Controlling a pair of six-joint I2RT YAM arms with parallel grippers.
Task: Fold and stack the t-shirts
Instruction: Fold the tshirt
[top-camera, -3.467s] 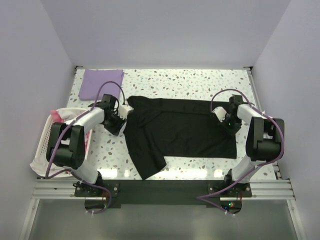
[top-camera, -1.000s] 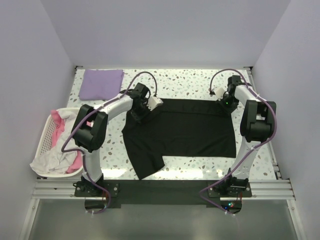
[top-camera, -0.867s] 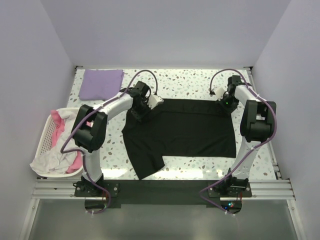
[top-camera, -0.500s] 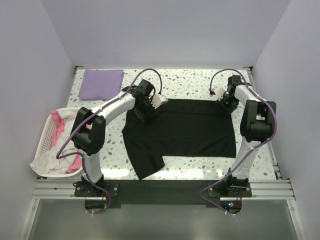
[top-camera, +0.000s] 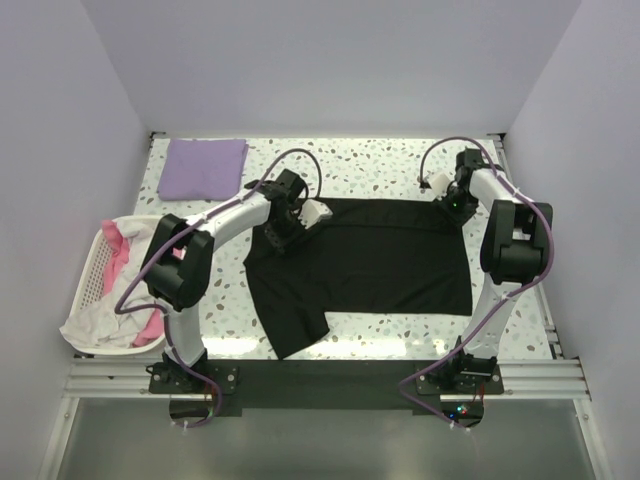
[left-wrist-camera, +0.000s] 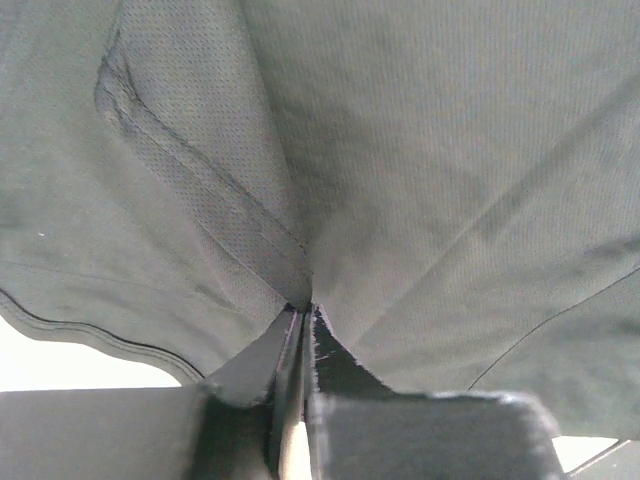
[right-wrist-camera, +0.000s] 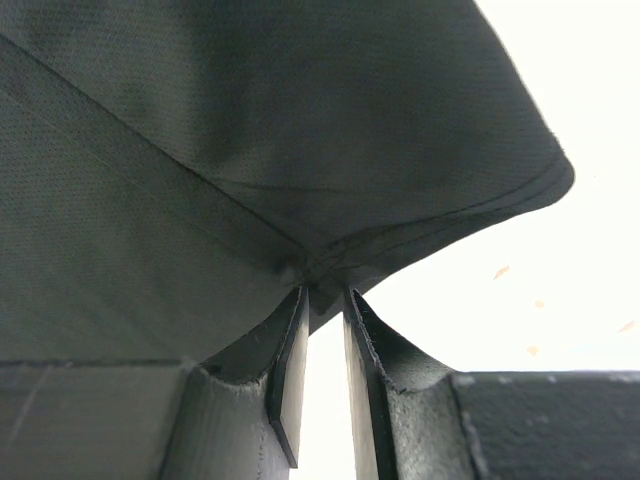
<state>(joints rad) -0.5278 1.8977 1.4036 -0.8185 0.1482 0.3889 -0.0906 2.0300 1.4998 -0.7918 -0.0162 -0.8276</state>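
A black t-shirt (top-camera: 380, 255) lies spread on the speckled table (top-camera: 390, 160), one sleeve pointing to the near left. My left gripper (top-camera: 281, 231) is shut on the shirt's far-left shoulder area; in the left wrist view the jaws (left-wrist-camera: 303, 310) pinch a fold of black cloth (left-wrist-camera: 420, 150). My right gripper (top-camera: 455, 207) is at the shirt's far-right corner; in the right wrist view its jaws (right-wrist-camera: 322, 292) are slightly open at the hem corner (right-wrist-camera: 330, 170), with a thin gap below the cloth. A folded purple t-shirt (top-camera: 205, 167) lies at the far left.
A white basket (top-camera: 92, 270) with white and pink clothes (top-camera: 115, 300) stands at the left table edge. Walls enclose the table on three sides. Bare speckled table shows behind the shirt and along its near edge (top-camera: 400, 335).
The left gripper has moved to the right over the shirt, then eased slightly back toward near-left. The right gripper moved to the far-right corner earlier and has barely moved since.
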